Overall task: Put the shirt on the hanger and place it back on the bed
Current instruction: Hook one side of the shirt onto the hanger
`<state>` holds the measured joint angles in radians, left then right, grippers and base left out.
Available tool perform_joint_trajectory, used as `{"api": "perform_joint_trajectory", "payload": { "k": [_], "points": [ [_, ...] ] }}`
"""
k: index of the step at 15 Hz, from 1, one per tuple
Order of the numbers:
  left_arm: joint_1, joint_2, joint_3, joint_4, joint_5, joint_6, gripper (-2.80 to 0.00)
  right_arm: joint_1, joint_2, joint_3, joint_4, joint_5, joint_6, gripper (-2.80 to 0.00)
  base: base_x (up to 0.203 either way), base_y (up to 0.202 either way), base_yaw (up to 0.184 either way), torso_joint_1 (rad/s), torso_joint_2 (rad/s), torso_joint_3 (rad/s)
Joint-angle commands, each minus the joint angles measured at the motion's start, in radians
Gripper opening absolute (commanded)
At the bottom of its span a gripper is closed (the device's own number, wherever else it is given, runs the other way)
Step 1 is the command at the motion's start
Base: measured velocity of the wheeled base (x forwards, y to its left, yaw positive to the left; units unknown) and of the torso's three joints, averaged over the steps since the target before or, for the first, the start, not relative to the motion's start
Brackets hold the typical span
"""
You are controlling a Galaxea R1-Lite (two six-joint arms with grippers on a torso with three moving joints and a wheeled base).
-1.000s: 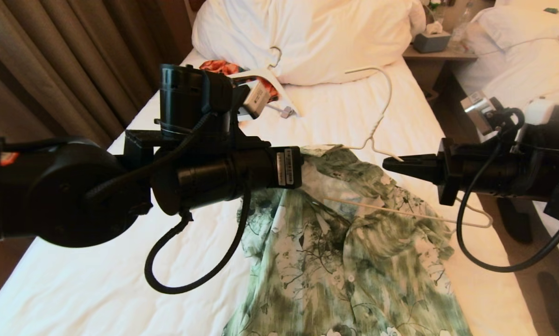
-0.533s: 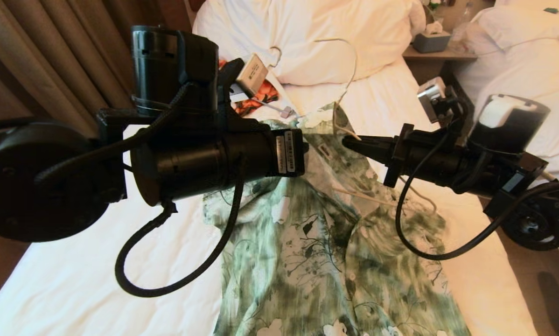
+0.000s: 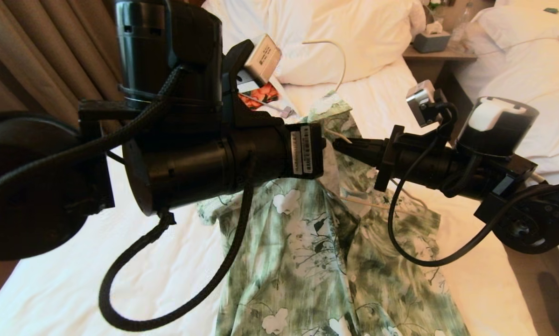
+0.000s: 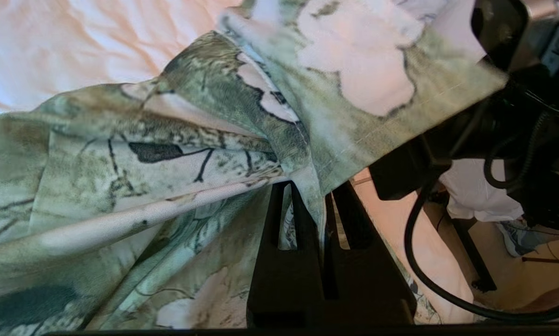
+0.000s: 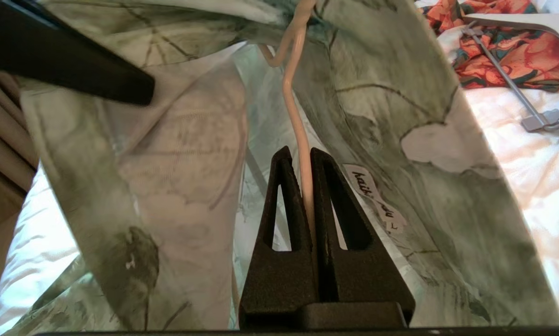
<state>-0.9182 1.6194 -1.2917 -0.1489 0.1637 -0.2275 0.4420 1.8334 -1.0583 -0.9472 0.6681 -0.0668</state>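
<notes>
Since a second ago both grippers, left (image 4: 313, 205) pinching the green-and-white floral shirt (image 3: 317, 252), right (image 5: 306, 196) clamping the thin cream wire hanger (image 5: 294, 107), have lifted them off the white-sheeted bed (image 3: 65, 289), hanger apparently threaded.

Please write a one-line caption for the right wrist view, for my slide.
Right gripper, jaws shut on the thin cream hanger inside the green floral shirt.

Both arms up and in, shirt lifting off the bed!

I've swung my right tool (image 3: 338, 143) in from the bed's (image 3: 51, 289) edge toward the collar, carrying the hanger (image 5: 294, 116); its hook now stands before the pillow (image 3: 354, 37). My left tool (image 4: 313, 205) rises, drawing the shirt (image 3: 307, 261) up and further across the bed.
</notes>
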Motion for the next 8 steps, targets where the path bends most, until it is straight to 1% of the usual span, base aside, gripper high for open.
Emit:
{"api": "perform_joint_trajectory", "payload": {
  "k": [1, 5, 8],
  "points": [
    [-0.019, -0.004, 0.003, -0.001, 0.005, 0.001, -2.8, 0.007, -0.001, 0.0, -0.005, 0.004, -0.001, -2.8, 0.0, 0.0, 0.0, 0.0, 0.0, 0.0],
    [-0.044, -0.01, 0.002, -0.003, 0.026, 0.035, -2.8, 0.015, -0.002, -0.011, -0.005, 0.003, -0.001, -2.8, 0.0, 0.0, 0.0, 0.0, 0.0, 0.0],
    [-0.056, -0.007, 0.006, -0.003, 0.027, 0.04, -2.8, 0.015, -0.018, -0.01, -0.005, -0.002, -0.001, -2.8, 0.0, 0.0, 0.0, 0.0, 0.0, 0.0]
  ]
}}
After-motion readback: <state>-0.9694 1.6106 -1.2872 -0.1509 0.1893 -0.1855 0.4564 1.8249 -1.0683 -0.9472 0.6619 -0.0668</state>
